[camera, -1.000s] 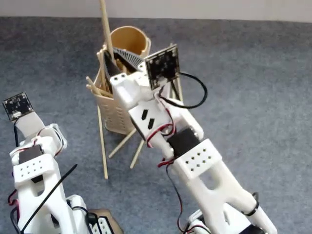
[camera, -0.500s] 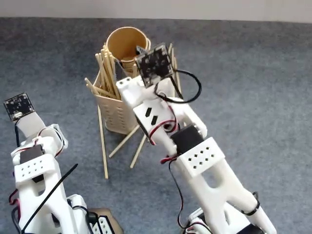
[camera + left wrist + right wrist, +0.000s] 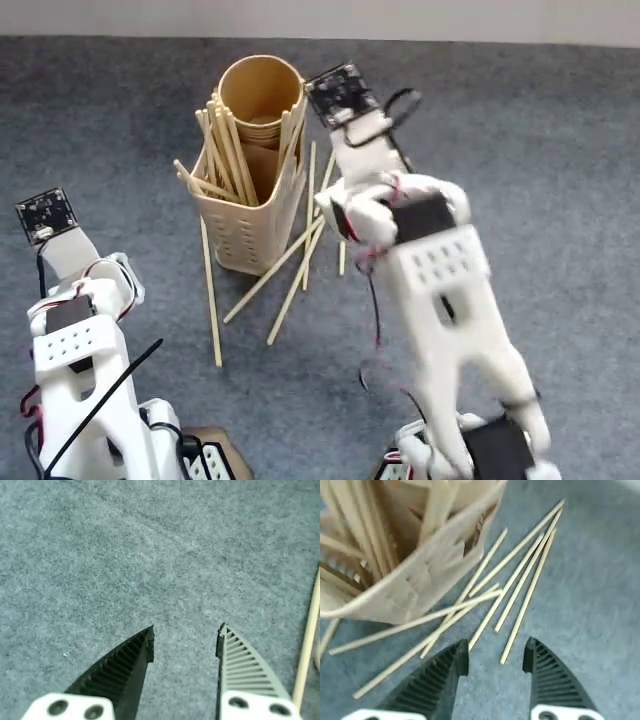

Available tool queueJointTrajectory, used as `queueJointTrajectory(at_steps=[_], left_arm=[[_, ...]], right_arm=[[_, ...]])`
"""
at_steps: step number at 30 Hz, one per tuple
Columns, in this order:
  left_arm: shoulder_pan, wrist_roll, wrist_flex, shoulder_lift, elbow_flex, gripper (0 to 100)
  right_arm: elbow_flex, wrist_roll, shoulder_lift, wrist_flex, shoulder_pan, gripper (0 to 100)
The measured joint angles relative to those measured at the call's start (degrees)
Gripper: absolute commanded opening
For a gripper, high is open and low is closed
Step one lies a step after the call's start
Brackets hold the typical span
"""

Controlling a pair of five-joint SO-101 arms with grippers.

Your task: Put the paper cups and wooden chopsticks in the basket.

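A beige slotted basket (image 3: pixel 243 228) stands on the grey carpet with a stack of paper cups (image 3: pixel 260 92) and several wooden chopsticks (image 3: pixel 224 150) upright in it. More chopsticks (image 3: pixel 292 268) lie loose on the carpet against its front and right side. My right arm (image 3: pixel 440 262) is just right of the basket. In the right wrist view my right gripper (image 3: pixel 496 642) is open and holds nothing, above loose chopsticks (image 3: pixel 520 582) beside the basket (image 3: pixel 415 582). My left gripper (image 3: pixel 186 630) is open over bare carpet, with one chopstick (image 3: pixel 310 630) off to its side.
My left arm (image 3: pixel 75 340) stands at the lower left, apart from the basket. One chopstick (image 3: pixel 210 290) lies by itself left of the basket's base. Open carpet stretches to the right and far left.
My right arm has let go of the upright chopstick over the basket and swung away to the basket's right side. The left arm has barely moved.
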Motion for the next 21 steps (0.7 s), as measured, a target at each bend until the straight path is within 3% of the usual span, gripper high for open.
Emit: queueJointTrajectory(at_steps=[9,21], left_arm=[[0.0,0.0,0.0,0.0,0.0,21],[0.0,0.0,0.0,0.0,0.0,21]], right_arm=[[2.1,0.6,27.1,-24.5,3.7,18.3],[-2.1,0.6,40.0,-27.1,6.3,18.3]])
